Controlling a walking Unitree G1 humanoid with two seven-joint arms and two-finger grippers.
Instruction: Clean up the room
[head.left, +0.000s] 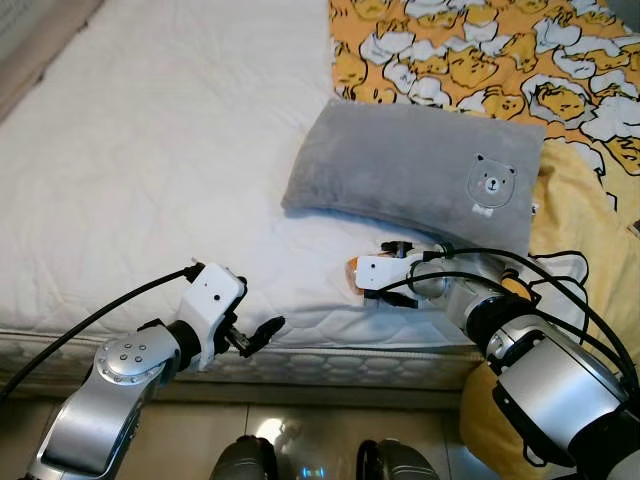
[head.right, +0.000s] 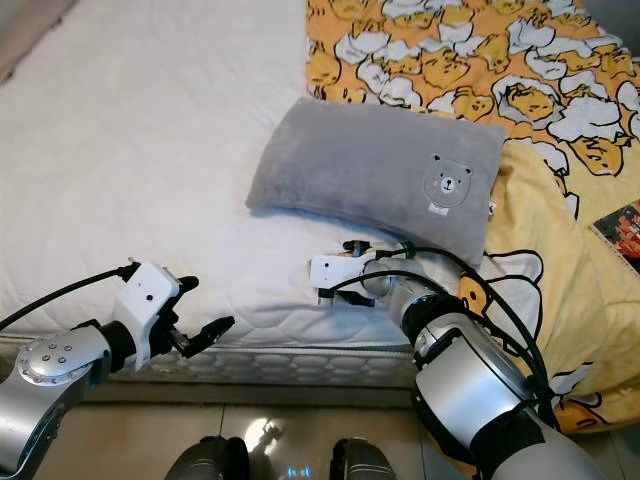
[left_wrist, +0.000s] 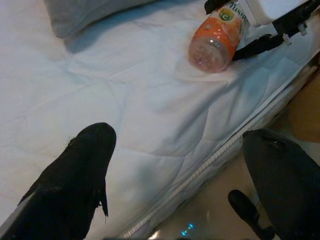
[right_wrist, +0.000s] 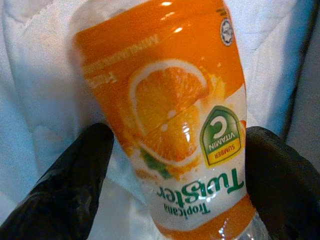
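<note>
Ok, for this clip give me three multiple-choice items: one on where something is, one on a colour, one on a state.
1. Where does the orange juice bottle lie?
A. on the floor tiles
B. on the white mattress just in front of the grey pillow
C. on top of the patterned blanket

2. What colour is the bottle's label?
A. orange
B. blue
C. purple

3. How is the right hand placed?
A. hanging idle over the floor
B. pressed flat on the pillow
C. one finger on each side of the bottle

Answers: 1 B, the left wrist view shows it on its side on the white sheet near the pillow's edge. 2 A, the right wrist view shows an orange label with a sliced orange. 3 C, the black fingers flank the bottle; whether they already press it cannot be told. The left hand hovers open at the bed's edge.
</note>
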